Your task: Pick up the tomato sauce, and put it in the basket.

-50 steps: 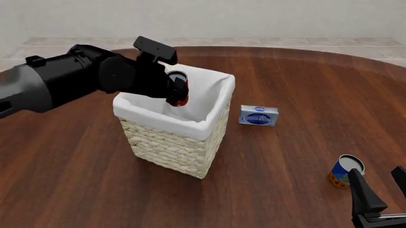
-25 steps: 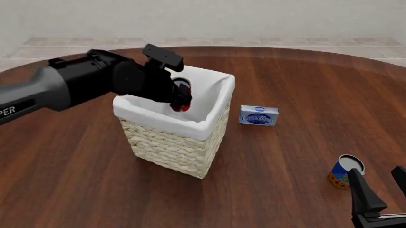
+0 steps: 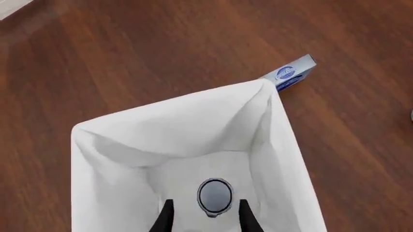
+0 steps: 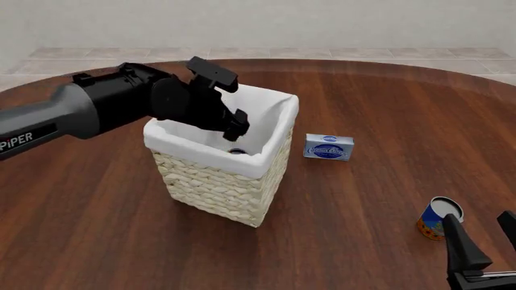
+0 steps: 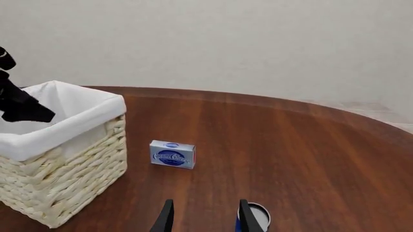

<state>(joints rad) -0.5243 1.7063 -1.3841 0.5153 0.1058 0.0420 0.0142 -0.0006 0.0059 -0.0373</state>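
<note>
1. The black left arm reaches in from the left edge of the round brown wooden table (image 4: 363, 199) and bends down over the tall square cream wicker basket (image 4: 222, 181), which has a white cloth liner folded over its rim.
2. The left gripper (image 4: 238, 124) hangs just above the basket's open mouth, pointing down into it. In the left wrist view its two dark fingertips (image 3: 165, 220) stand apart with nothing between them, so the hand has let go.
3. The small cylindrical tomato sauce can (image 3: 214, 195) with a grey metal top stands upright on the white liner at the bottom of the basket, directly below the released gripper and clear of its fingers. From the front only a sliver of the can shows over the near rim.
4. Half a second ago the can, its red label showing, was still gripped between the fingers at rim height; now it is out of the grip and down inside the basket.
5. The right gripper (image 4: 481, 244) rests low at the near right edge of the table, its fingers parted and holding nothing, unchanged from before.
6. A small blue-and-orange can (image 4: 439, 219) stands just beyond the right gripper.
7. A small blue-and-white rectangular box (image 4: 328, 147) lies on the table just to the right of the basket, not touching it.
</note>
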